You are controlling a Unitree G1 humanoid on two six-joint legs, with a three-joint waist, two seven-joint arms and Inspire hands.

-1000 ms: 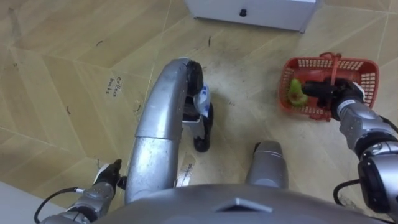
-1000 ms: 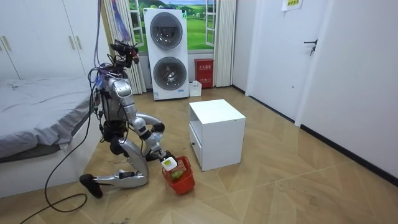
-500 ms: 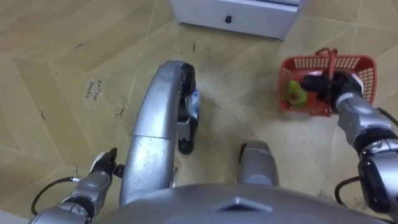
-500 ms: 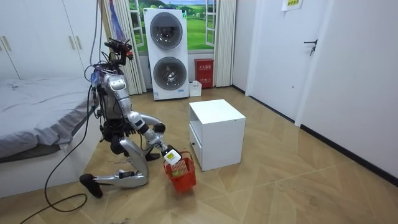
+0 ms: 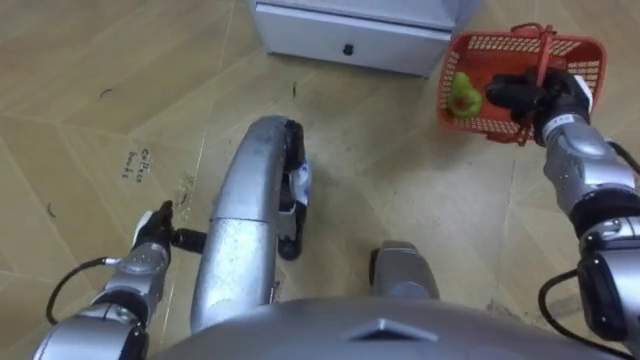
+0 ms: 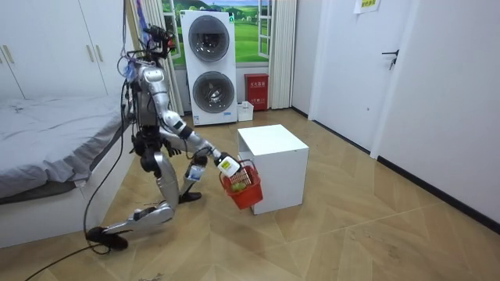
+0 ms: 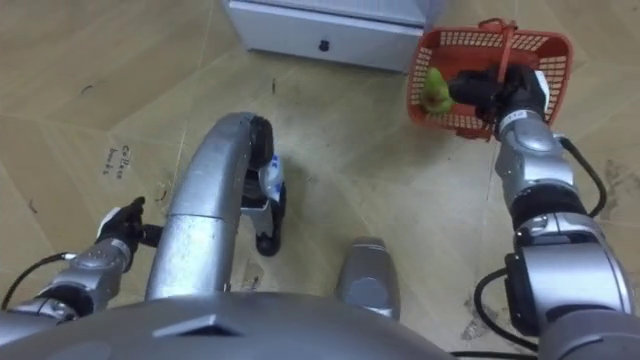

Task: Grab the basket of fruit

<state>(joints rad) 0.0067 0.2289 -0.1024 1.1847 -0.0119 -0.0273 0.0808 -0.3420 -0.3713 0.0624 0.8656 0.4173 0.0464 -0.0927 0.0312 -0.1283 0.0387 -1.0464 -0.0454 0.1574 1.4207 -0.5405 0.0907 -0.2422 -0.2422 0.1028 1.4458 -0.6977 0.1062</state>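
The fruit basket (image 5: 578, 52) is red plastic mesh with a thin red handle, and a green fruit (image 5: 461, 95) lies inside it. My right hand (image 5: 530, 96) is shut on the handle above the basket's middle, as also seen in the right eye view (image 7: 492, 92). In the room view the basket (image 6: 245, 187) hangs off the floor from my right hand (image 6: 227, 165), just in front of the white cabinet (image 6: 273, 156). My left hand (image 5: 152, 236) sits low at the lower left, near my thigh, holding nothing that I can see.
The white cabinet (image 5: 350, 28) with a dark drawer knob stands just left of the basket. A bed (image 6: 47, 148) is at the room view's left, stacked washing machines (image 6: 212, 66) stand behind me, and open wooden floor (image 6: 351, 234) stretches toward the door.
I have risen from kneeling to a half-standing lunge. The basket has come up off the floor in my right hand and now hangs beside the cabinet. The eye views have shifted with my body.
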